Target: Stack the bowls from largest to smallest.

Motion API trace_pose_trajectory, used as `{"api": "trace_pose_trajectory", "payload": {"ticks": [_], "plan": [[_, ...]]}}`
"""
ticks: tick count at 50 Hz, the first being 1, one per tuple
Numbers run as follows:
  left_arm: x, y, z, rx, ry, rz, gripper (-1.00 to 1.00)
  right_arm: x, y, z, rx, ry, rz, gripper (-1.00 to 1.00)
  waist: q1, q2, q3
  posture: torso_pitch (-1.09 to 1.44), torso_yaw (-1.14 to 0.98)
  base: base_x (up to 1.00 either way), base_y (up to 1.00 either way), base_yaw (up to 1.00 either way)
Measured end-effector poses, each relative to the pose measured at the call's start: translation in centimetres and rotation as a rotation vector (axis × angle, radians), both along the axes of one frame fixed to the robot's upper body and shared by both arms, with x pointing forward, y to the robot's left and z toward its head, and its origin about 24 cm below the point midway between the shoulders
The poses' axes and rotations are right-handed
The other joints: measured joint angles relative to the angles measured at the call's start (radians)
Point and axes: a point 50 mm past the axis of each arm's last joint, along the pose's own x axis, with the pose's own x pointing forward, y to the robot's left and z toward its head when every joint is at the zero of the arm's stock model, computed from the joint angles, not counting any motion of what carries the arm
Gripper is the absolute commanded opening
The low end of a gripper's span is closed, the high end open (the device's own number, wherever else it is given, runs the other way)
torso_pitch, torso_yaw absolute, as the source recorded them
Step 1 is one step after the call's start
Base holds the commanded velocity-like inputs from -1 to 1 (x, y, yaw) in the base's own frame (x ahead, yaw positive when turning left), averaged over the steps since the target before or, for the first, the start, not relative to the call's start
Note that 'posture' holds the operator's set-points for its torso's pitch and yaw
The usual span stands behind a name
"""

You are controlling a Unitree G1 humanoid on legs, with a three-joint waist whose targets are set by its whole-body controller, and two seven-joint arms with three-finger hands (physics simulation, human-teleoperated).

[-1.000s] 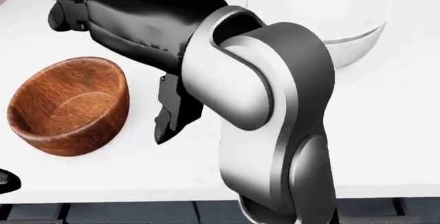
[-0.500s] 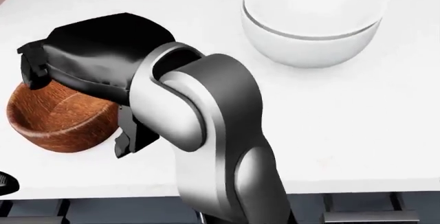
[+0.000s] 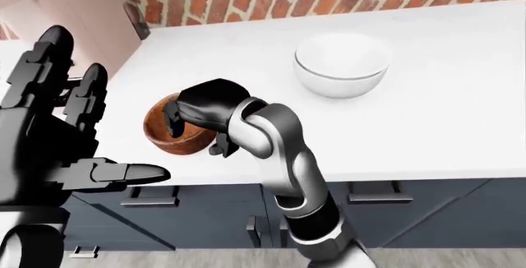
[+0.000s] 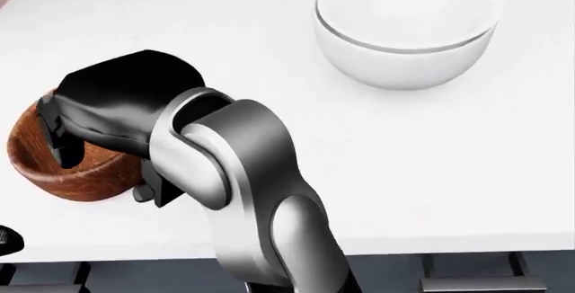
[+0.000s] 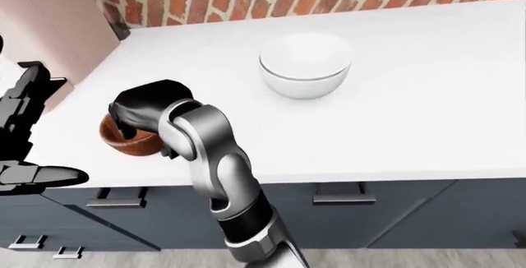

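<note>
My right hand (image 4: pixel 67 138) sits over the wooden bowl (image 4: pixel 85 175), grip unclear; left hand (image 3: pixel 49 151) spread open, holding nothing; white bowl (image 4: pixel 404 30) apart on the worktop (image 4: pixel 467 158).

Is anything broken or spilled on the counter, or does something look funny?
Nothing is broken or spilled. The white bowl sits upright on the white counter. The wooden bowl sits upright too, and the right robot hand is reaching over its rim. The left robot hand is open, off to the side.
</note>
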Motion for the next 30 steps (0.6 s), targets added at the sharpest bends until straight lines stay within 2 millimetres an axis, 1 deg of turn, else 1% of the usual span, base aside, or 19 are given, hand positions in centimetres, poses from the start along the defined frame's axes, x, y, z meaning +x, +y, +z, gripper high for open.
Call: {"api": "trace_pose_trajectory", "payload": {"ticks": [4, 9, 10, 19, 25, 30], "plan": [[0.0, 0.1, -0.2, -0.003, 0.004, 0.0, 1.0, 0.0, 0.3, -0.5, 0.005, -0.002, 0.008, -0.07, 0.0, 0.002, -0.003, 0.0, 0.0, 0.0, 0.0, 0.0], [0.1, 0.1, -0.3, -0.004, 0.006, 0.0, 1.0, 0.1, 0.6, -0.8, 0.014, -0.017, 0.013, -0.29, 0.002, 0.003, -0.007, 0.0, 0.0, 0.0, 0.0, 0.0], [0.1, 0.1, -0.4, -0.004, 0.006, -0.001, 1.0, 0.1, 0.6, -0.9, 0.016, -0.019, 0.016, -0.3, 0.003, 0.004, -0.007, 0.0, 0.0, 0.0, 0.0, 0.0], [0.1, 0.0, -0.4, -0.001, 0.004, 0.0, 1.0, 0.2, 0.8, -1.2, 0.02, -0.03, 0.028, -0.59, 0.005, 0.004, -0.011, 0.0, 0.0, 0.0, 0.0, 0.0], [0.0, 0.0, -0.4, -0.001, 0.005, 0.0, 1.0, 0.3, 0.7, -1.6, -0.002, -0.036, 0.021, -0.6, 0.005, 0.003, -0.01, 0.0, 0.0, 0.0, 0.0, 0.0], [0.0, 0.0, -0.4, 0.0, 0.004, 0.0, 1.0, 0.7, 0.7, -1.5, -0.003, -0.056, 0.01, -0.5, 0.006, 0.002, -0.012, 0.0, 0.0, 0.0, 0.0, 0.0]]}}
